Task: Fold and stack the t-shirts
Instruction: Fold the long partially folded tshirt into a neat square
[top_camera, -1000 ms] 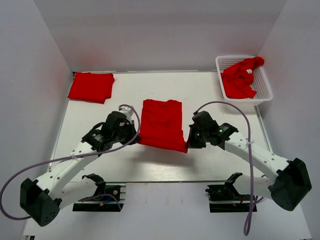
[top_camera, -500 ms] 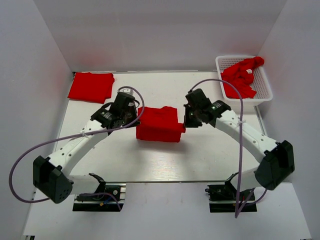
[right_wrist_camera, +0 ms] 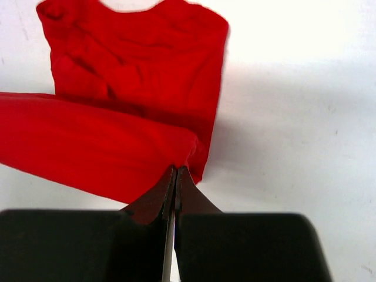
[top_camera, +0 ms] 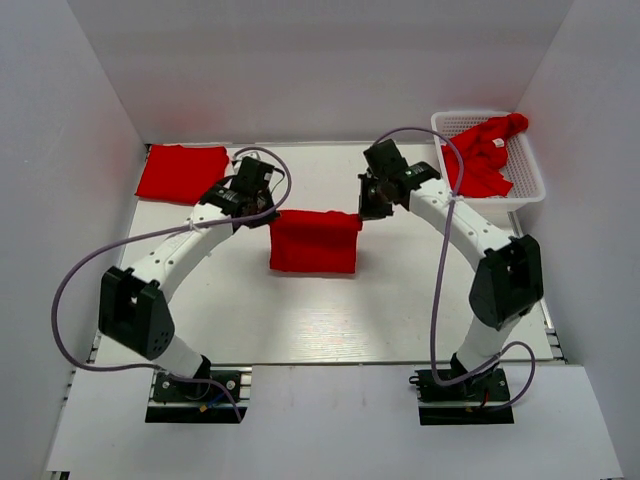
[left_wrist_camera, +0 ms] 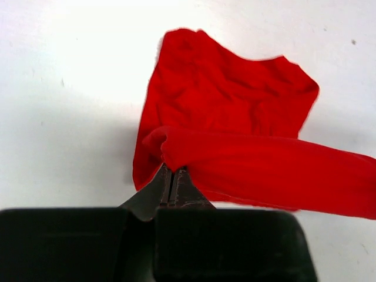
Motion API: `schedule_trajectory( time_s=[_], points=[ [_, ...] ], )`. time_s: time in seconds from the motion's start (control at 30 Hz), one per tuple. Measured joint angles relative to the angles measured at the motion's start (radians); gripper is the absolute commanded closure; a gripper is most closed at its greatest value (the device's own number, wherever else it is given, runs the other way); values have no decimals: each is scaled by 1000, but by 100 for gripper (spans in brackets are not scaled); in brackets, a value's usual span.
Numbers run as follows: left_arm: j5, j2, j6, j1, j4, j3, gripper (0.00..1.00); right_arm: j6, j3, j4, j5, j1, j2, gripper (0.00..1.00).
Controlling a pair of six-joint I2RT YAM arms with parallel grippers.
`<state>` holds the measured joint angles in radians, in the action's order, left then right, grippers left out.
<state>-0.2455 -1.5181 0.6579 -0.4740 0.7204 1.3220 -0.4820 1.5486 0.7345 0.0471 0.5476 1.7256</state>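
Currently our left fingers (left_wrist_camera: 167,185) and right fingers (right_wrist_camera: 170,189) each clench one end of the shirt (top_camera: 314,243) fold above the tabletop (top_camera: 400,310).

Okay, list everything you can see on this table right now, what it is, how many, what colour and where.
Shirt being folded: one, red, middle of the table, one edge held up by both grippers.
Folded shirt: one, red, far left corner of the table.
Crumpled shirts: number unclear, red, heaped in the basket.
Basket: one, white lattice, far right corner.
Table: one, white, under everything.
Left arm: one, white and black, reaching from the near left.
Right arm: one, white and black, reaching from the near right.
Left gripper: one, black, shut on the shirt's left end.
Right gripper: one, black, shut on its right end.
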Motion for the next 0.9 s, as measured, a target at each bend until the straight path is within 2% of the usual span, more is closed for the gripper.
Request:
schedule_trajectory(
  time_s=[0.27,0.57,0.9],
  points=[
    [16,-152,-61,55,-113,22,100,32,140,0,-46,-49,158,100],
    [50,-262,-119,89,-253,45,100,96,225,-71,-63,-91,327,100],
    [98,-358,-135,142,-312,56,100,187,228,-227,-124,-101,380,100]
  ],
)
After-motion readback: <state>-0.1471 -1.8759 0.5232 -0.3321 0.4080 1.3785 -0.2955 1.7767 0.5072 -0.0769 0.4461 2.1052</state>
